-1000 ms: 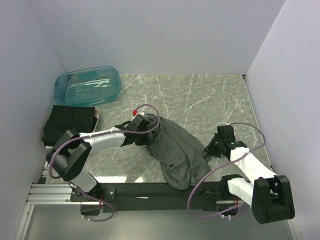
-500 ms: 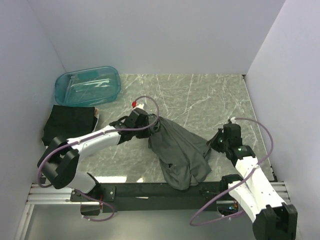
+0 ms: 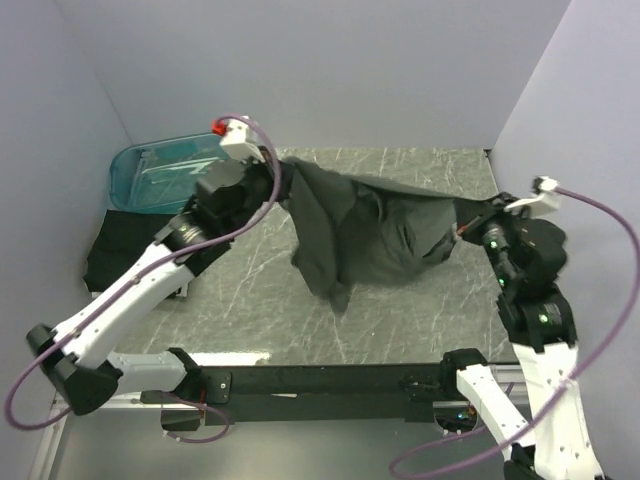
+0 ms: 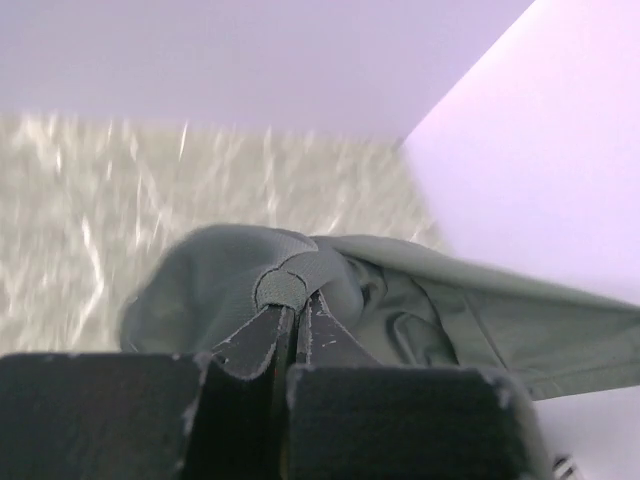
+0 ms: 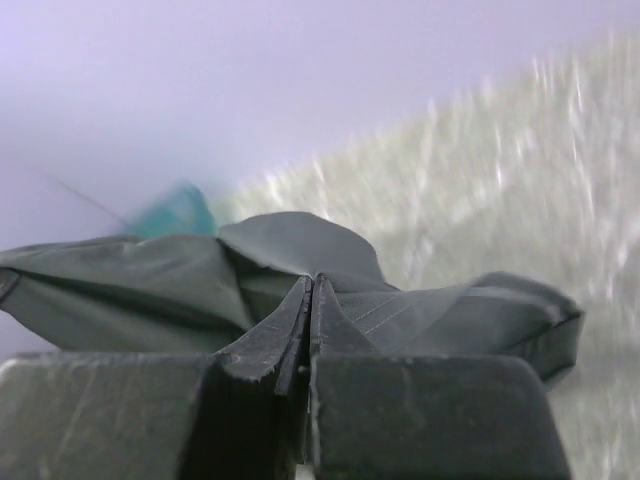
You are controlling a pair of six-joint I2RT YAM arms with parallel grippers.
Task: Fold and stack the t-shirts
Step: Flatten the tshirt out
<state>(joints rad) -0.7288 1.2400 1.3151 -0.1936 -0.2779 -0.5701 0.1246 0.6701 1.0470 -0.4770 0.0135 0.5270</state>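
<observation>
The grey t-shirt hangs in the air over the middle of the marble-patterned table, strung between the two arms. The left gripper holds one end at about eleven o'clock of the table. The right gripper holds the other end at about three o'clock. Both wrist views show the fingers pressed fully together on a small fold of cloth, with only a thin pinch of fabric between them. The top edge runs fairly taut from one grip to the other, but the cloth below it sags in a bunched, twisted drape with a tail pointing toward six o'clock. It is not a flat sheet. A dark folded t-shirt lies at nine o'clock, just inside the left edge of the table, and the teal plastic tub sits at ten o'clock, close behind the left arm. The main risk, as I judge it, is the thin fabric sliding out of one of these shallow pinches if the arms pull further apart or swing quickly. The shirt would then drop in a heap from the other grip. If it is laid down as it hangs now, the twist and the doubled-over middle would likely be pressed in, leaving nothing square to fold. A wide move by the left arm could also knock the tub.
</observation>
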